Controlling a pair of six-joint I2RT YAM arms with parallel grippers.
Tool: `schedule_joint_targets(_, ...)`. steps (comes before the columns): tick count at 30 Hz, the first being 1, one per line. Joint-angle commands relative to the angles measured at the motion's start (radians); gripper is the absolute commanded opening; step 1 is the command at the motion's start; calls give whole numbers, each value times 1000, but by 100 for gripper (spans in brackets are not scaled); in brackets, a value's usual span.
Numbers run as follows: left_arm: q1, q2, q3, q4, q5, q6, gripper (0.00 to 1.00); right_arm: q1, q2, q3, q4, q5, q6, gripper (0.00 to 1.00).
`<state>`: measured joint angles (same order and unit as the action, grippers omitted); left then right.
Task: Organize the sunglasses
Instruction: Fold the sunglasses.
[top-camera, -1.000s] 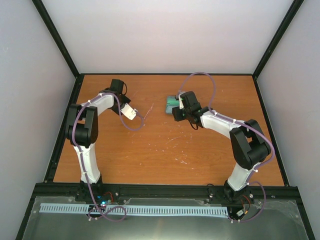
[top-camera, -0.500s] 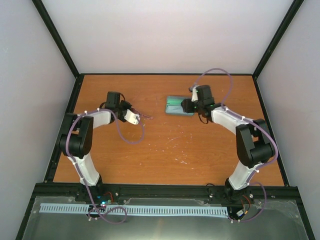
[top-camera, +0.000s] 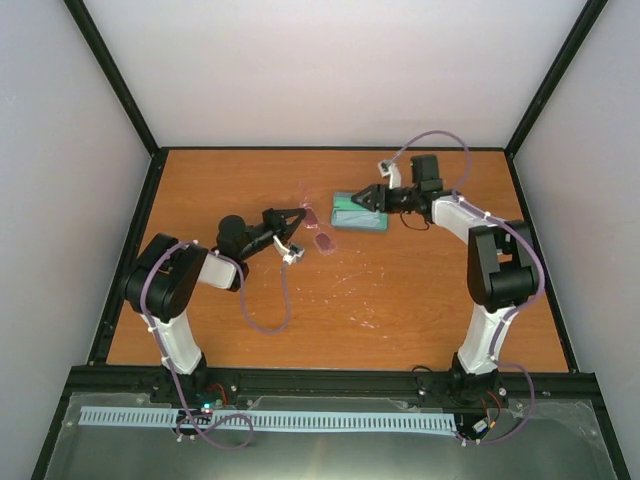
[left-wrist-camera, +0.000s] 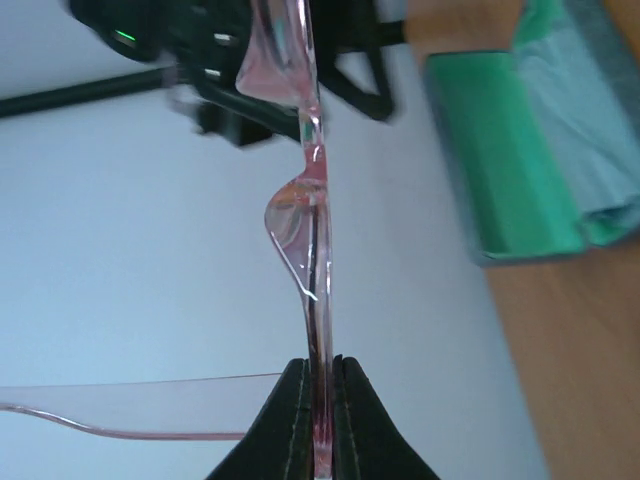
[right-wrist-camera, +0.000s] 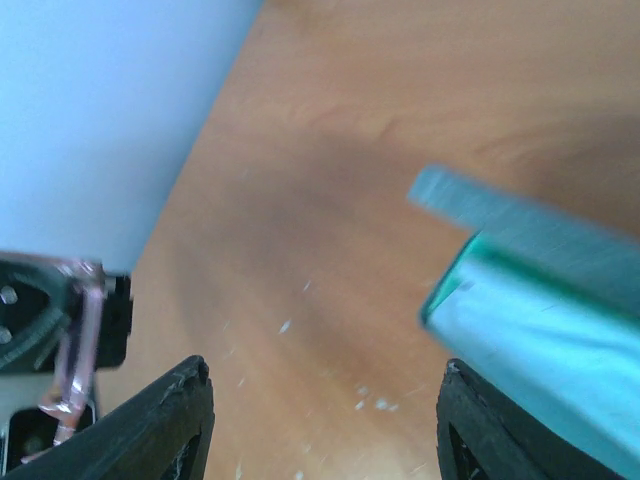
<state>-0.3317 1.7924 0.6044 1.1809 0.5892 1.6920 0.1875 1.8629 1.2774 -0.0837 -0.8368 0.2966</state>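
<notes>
The left tool (top-camera: 300, 214) pinches the sunglasses (top-camera: 321, 240). The left wrist view shows this closely: its two dark fingers (left-wrist-camera: 290, 420) are pressed together on the thin pink frame, which stands upright between them. The top view shows the sunglasses lifted over the table (top-camera: 400, 290), just left of the open case (top-camera: 360, 212) with its green lining. The right tool (top-camera: 358, 201) is at the case. In the right wrist view its fingers (right-wrist-camera: 180, 420) are spread wide, and the case edge is near one of them.
</notes>
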Motion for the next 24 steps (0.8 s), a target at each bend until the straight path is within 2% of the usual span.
schedule_joint_targets(1,-39,57,43,286,57,-27,0,69,73,44,-134,-217,-76,60)
schedule_joint_targets(11,-79,119,93,321,90,-21,1,87,47,15,-141,-417,-113,61)
schedule_joint_targets(24,-84,150,120,314,83,-39,1,98,-4,6,-249,-495,-220,60)
